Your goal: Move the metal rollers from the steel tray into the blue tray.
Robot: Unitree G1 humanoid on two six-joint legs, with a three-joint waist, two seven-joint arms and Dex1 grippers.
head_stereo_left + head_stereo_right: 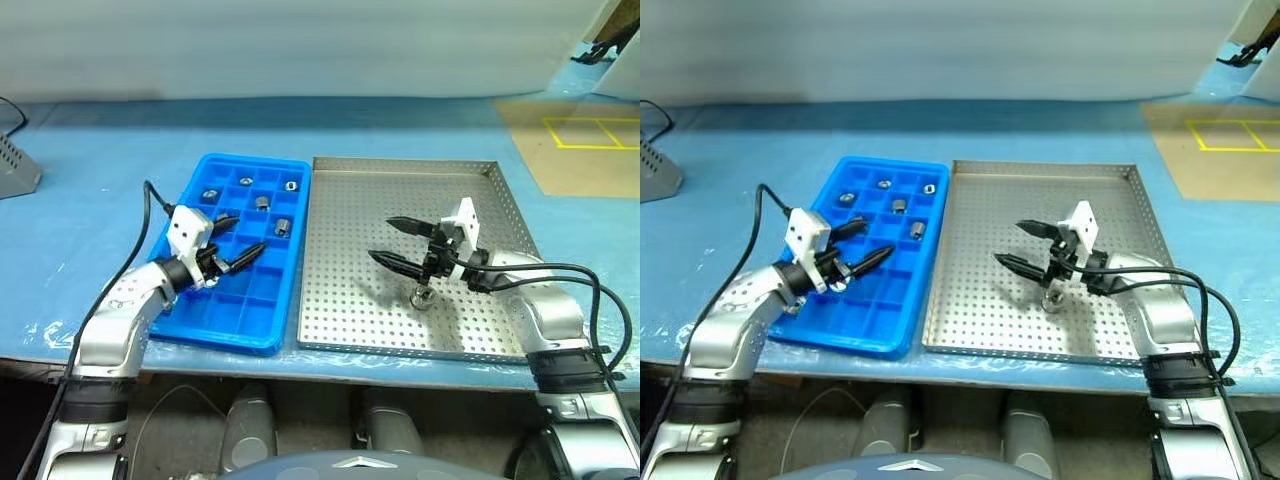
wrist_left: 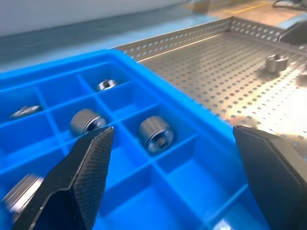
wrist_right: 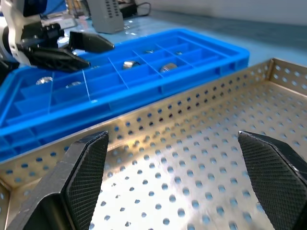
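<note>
Left gripper (image 1: pixel 235 238) hangs over the blue tray (image 1: pixel 262 335), fingers spread and empty, six metal rollers (image 1: pixel 283 226) sitting in its far compartments. Right gripper (image 1: pixel 397 243), fingers spread, hovers above the steel tray (image 1: pixel 350 300), one roller (image 1: pixel 422 296) lying near it.

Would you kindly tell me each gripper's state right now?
Left gripper: open, empty, over the blue tray.
Right gripper: open, empty, over the steel tray.
</note>
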